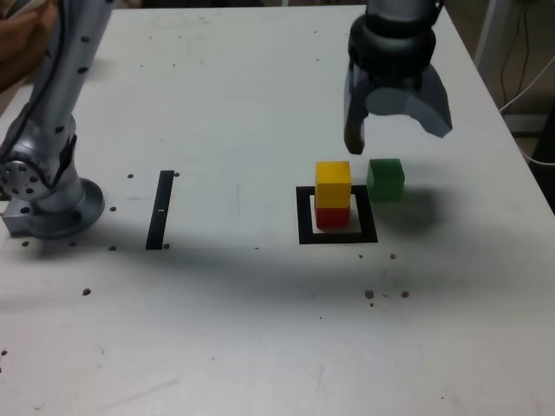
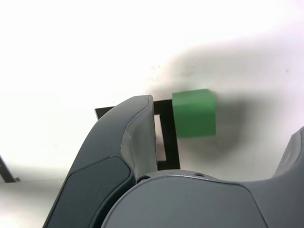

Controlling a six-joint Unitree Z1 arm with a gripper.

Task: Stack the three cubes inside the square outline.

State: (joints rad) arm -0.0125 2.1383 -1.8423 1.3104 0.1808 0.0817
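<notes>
The claw (image 1: pixel 397 130) is hanging wide open and empty, straddling the space directly above the green cube (image 1: pixel 385 178) sitting beside the square outline (image 1: pixel 305 217).

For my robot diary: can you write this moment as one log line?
stack: yellow cube on red cube in square outline | green cube beside outline | end effector open, above green cube
</notes>
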